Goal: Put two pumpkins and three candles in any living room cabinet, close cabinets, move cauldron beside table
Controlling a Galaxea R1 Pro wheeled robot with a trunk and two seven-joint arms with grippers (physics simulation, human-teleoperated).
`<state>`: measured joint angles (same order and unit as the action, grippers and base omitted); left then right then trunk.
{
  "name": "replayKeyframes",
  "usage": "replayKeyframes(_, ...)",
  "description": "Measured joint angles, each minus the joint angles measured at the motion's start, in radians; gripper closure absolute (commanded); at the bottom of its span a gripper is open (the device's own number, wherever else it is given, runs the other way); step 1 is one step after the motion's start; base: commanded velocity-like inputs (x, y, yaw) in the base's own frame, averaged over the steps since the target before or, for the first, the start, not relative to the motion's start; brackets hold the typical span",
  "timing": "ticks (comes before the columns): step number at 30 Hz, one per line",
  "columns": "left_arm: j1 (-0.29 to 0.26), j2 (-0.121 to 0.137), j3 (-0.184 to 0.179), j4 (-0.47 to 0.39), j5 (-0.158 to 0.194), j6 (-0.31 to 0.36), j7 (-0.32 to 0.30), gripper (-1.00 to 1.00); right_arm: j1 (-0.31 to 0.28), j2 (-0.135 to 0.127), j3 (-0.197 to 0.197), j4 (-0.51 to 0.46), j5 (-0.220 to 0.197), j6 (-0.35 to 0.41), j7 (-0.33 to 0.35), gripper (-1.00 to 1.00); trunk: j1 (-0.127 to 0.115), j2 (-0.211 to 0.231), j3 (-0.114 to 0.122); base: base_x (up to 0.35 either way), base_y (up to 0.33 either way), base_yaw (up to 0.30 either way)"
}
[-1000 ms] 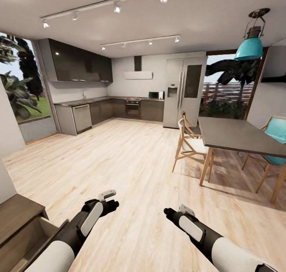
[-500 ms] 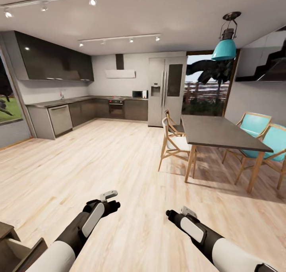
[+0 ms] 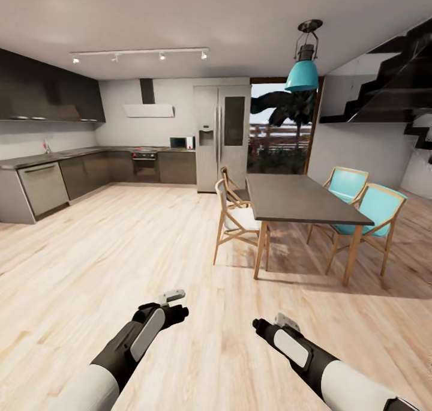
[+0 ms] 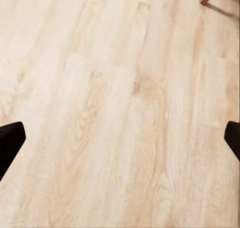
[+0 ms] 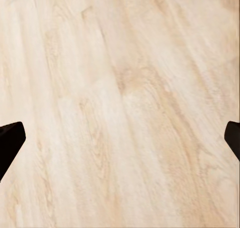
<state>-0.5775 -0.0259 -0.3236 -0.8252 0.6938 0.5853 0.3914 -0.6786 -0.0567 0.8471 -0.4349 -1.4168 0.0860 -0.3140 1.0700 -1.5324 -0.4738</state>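
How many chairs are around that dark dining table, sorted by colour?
Teal-shelled chairs with wooden legs: 2
Pale wooden-framed chairs without teal: 2
Total: 4

The room is bright and evenly lit. Small ceiling spotlights (image 3: 139, 56) shine at the upper left, and daylight enters through the window (image 3: 279, 129) at the centre. Soft shadows lie on the wooden floor (image 3: 150, 243) under the dining table (image 3: 300, 198). Straight lines stay straight near the frame edges. Both wrist views look slightly soft.

Pale wood floor (image 3: 150, 243) bears dining table (image 3: 300, 198) and chairs (image 3: 237, 222).
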Motion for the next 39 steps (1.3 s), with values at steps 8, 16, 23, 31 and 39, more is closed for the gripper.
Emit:
replayKeyframes(8,0.0,-0.003,-0.006,0.0,0.001,0.0,0.0,-1.0,0.0,0.0,-0.001,0.002,0.0,0.0,-0.001,-1.0,0.0,0.0,0.0,0.268,-0.206,-0.272)
replayKeyframes(16,0.0,-0.006,-0.008,0.0,0.001,0.0,0.0,-1.0,0.0,0.0,-0.001,0.002,0.0,0.0,-0.001,-1.0,0.0,0.0,0.0,0.263,-0.214,-0.272)
replayKeyframes(23,0.0,-0.008,-0.009,0.001,0.001,0.0,0.0,-1.0,0.0,0.0,-0.001,0.002,0.0,0.0,-0.001,-1.0,0.0,0.0,0.0,0.258,-0.221,-0.273)
replayKeyframes(31,0.0,-0.008,-0.008,0.001,0.0,0.0,0.001,-1.0,0.0,0.0,-0.001,0.002,0.0,0.0,-0.001,-1.0,0.0,0.0,0.0,0.276,-0.177,-0.274)
replayKeyframes(39,0.0,-0.008,-0.008,0.002,0.001,-0.001,0.001,-1.0,0.0,0.0,0.0,0.002,0.0,0.0,-0.001,-1.0,0.0,0.0,0.0,0.313,-0.081,-0.276)
